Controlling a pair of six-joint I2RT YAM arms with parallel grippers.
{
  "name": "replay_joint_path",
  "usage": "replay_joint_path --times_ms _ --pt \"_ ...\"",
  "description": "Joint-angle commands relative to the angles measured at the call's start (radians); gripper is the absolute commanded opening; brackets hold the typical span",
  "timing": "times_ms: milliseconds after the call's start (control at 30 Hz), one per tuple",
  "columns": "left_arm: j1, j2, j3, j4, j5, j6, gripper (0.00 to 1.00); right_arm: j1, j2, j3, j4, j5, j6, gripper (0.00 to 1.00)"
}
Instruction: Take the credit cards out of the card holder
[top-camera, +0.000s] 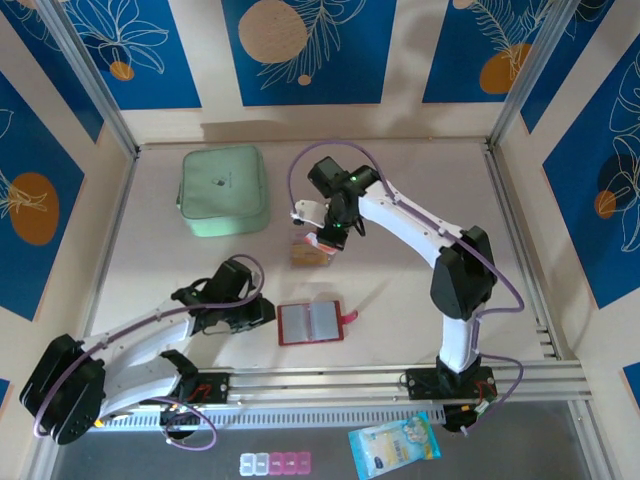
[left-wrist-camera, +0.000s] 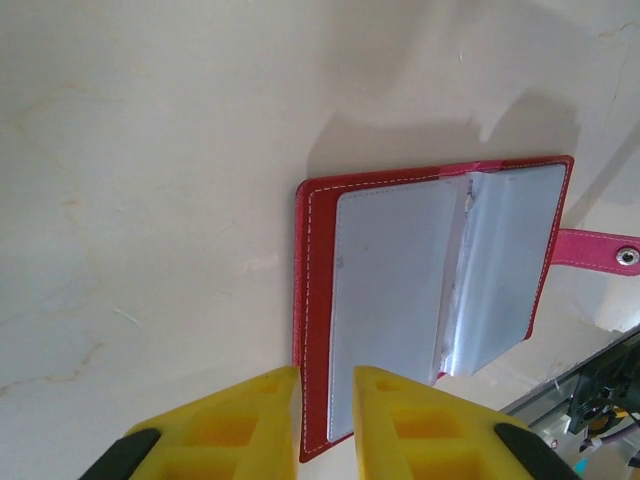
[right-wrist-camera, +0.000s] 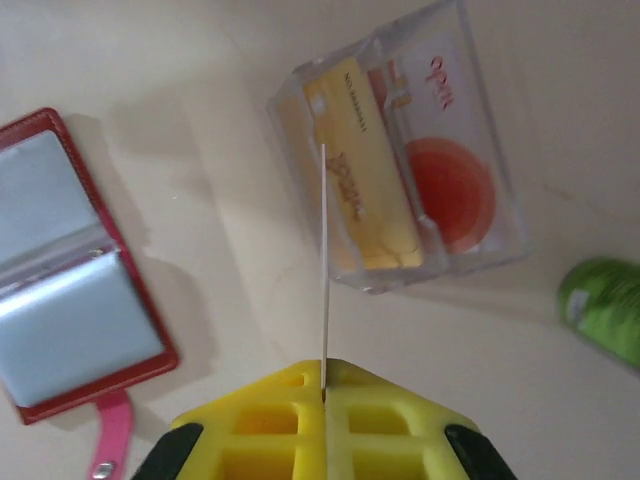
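The small red leather-look card holder (top-camera: 310, 322) lies open and flat, grey see-through sleeves up and pink snap tab sticking out. It is near the clear plastic box (right-wrist-camera: 292, 125), not touching it. An orange-tan card (right-wrist-camera: 365, 170) and a white card with a round red patch (right-wrist-camera: 445, 150) lie side by side inside that box. A third thin card (right-wrist-camera: 324, 260) is held on its edge just above the box.

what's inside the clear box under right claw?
The clear box holds an orange-tan card and a whitish card with a red disc. Anything under them is covered; the held card in the right claw crosses edge-on.

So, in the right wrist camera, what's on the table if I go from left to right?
Red card holder → clear box → green thing at the right edge.
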Motion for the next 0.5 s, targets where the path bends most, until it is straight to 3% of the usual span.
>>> replay_joint_path --times_ms 0,467 --pt "0.023 -0.031 -0.020 -0.047 -0.017 0.026 0.21 -0.004 0.067 0.109 -0.093 0.009 -0.149 0.00" --pt "0.082 -0.070 -0.036 -0.078 -0.001 0.050 0.25 -0.031 0.270 0.378 -0.157 0.024 -0.226 0.00"
